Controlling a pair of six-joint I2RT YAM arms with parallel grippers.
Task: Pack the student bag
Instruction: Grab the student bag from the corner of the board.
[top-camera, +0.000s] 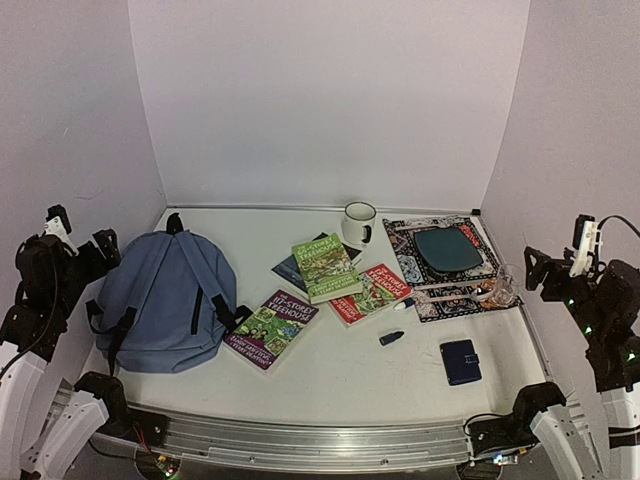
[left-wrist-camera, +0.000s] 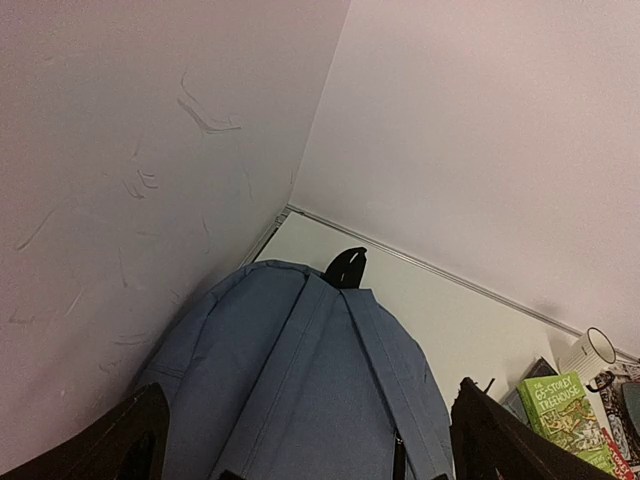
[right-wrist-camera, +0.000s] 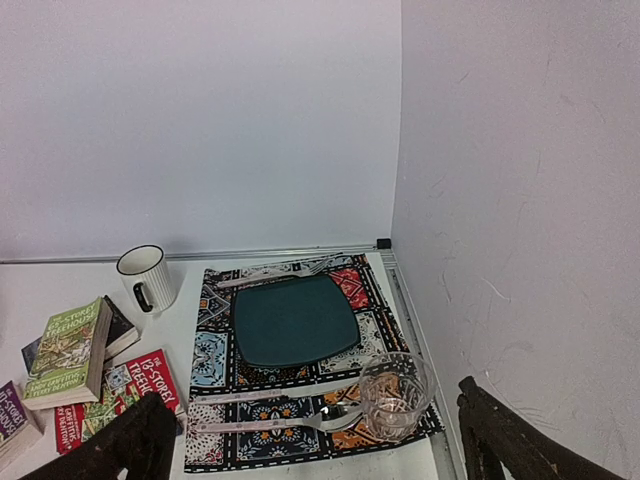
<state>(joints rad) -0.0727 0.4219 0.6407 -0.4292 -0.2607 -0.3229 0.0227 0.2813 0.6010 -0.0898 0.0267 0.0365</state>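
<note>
The student bag (top-camera: 165, 300), a slate-blue backpack, lies flat at the left of the table with its black-trimmed shoulder straps facing up. In the left wrist view the student bag (left-wrist-camera: 300, 380) fills the lower frame, its black top loop pointing at the back wall. My left gripper (top-camera: 100, 252) hangs open above the bag's left edge with nothing between its fingers (left-wrist-camera: 130, 440). My right gripper (top-camera: 545, 272) hovers open at the far right, over the table's edge, with nothing between its fingers (right-wrist-camera: 500, 430).
A green book (top-camera: 325, 267), purple book (top-camera: 272, 328) and red book (top-camera: 372, 293) lie mid-table by a white mug (top-camera: 358, 223). A patterned placemat (top-camera: 478, 293) carries a teal plate (top-camera: 448, 249), cutlery and a glass (top-camera: 505, 287). Nearer are a navy wallet (top-camera: 460, 361) and a small dark stick (top-camera: 391, 338).
</note>
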